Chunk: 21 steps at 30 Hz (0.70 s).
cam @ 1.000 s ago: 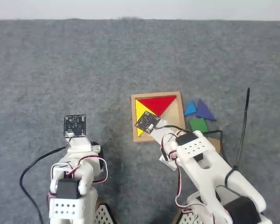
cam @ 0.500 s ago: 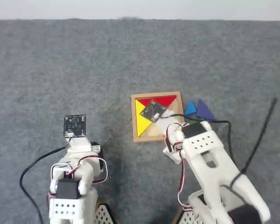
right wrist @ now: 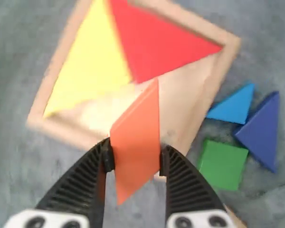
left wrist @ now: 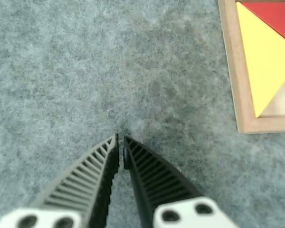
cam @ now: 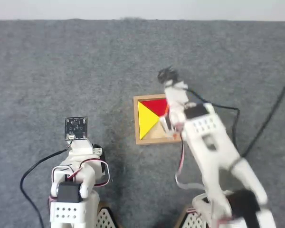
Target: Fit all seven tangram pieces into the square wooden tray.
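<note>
Two pieces, a yellow triangle (cam: 147, 121) and a red triangle (cam: 153, 104), lie in the wooden tray (cam: 136, 121) at the centre of the high view. The right tool (right wrist: 135, 153) clamps an orange parallelogram (right wrist: 137, 128) over the tray. Beside the tray, on the grey counter (cam: 61, 57), lie a light blue triangle (right wrist: 232, 107), a dark blue triangle (right wrist: 261, 130) and a green square (right wrist: 223, 164). The left tool (left wrist: 120, 140), closed on nothing, hangs at lower left.
</note>
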{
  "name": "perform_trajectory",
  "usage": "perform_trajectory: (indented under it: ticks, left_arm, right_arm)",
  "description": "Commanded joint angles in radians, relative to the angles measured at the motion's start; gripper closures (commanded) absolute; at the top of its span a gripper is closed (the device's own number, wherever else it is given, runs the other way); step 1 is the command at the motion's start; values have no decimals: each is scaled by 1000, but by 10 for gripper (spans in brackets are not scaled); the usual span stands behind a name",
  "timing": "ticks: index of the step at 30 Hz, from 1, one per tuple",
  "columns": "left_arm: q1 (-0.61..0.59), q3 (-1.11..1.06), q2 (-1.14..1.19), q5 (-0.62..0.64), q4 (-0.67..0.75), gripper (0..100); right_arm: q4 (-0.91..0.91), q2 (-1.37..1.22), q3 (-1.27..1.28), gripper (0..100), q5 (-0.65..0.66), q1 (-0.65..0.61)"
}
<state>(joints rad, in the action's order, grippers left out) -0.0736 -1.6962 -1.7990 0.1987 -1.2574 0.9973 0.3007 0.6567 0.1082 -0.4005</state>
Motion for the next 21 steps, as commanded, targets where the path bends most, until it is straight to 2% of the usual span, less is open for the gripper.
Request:
perform_trajectory:
  ticks: [1,7,12,15,17,21]
  left_arm:
    - [-6,13,-20,-15,-5,986]
    - [-6,13,-20,-15,-5,986]
    - [-6,13,-20,-15,-5,986]
    - [-6,13,-20,-15,-5,986]
    - [-6,13,-20,-15,-5,986]
    - [-6,13,-20,-15,-5,986]
  right_arm:
    - [4,-229,-287,989,-184,53]
    - [97,-441,-494,989,-307,51]
    - [97,-522,-548,989,-302,58]
    - [97,-530,-549,985,-245,56]
    - [99,-529,-562,941,-230,58]
    - [97,-526,-575,781,-184,64]
